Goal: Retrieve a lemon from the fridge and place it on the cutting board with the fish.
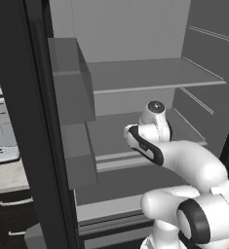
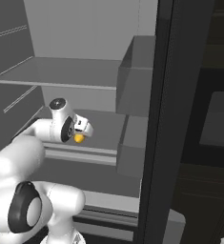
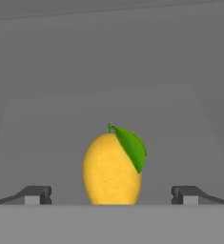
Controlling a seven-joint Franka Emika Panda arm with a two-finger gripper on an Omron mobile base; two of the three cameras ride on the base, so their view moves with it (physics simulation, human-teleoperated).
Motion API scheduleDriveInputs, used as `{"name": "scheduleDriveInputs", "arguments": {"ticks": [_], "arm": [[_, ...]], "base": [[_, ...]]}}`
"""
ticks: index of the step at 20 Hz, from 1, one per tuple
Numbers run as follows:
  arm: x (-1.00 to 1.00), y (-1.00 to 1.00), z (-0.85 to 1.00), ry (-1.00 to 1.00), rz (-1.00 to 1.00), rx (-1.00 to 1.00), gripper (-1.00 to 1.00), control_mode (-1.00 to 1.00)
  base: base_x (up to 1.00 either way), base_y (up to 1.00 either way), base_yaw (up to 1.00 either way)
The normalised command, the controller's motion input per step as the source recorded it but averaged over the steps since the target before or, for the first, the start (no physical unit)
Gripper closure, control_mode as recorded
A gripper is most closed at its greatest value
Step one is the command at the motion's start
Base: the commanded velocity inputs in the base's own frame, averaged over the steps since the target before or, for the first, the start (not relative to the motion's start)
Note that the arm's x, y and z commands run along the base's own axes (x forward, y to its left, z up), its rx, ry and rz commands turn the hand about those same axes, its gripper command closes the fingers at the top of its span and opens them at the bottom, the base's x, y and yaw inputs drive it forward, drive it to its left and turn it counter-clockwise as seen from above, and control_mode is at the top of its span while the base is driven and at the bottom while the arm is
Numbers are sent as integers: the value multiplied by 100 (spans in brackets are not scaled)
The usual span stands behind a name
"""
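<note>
Lemon (image 3: 112, 171) retrieval: the fruit is framed between the spread tips of the claw (image 3: 111, 194), not yet gripped. It is seen resting on a middle shelf (image 2: 106, 125) inside the open fridge (image 1: 135, 29). It is judged light, firm and smooth-skinned; a hold across the widest part, below the leaf (image 3: 132, 147), is advised.

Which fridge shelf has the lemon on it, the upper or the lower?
The lower shelf: the lemon sits there before the open gripper. The upper shelf is bare.
</note>
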Motion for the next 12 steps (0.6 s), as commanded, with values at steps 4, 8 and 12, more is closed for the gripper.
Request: {"name": "scheduleDriveInputs", "arguments": {"ticks": [4,8,12], "arm": [[20,0,-6,4,0,0,-100,-100],[14,0,-14,5,0,0,-100,-100],[8,0,-16,8,0,0,-100,-100]], "base": [[0,0,0],[0,0,0],[0,0,0]]}}
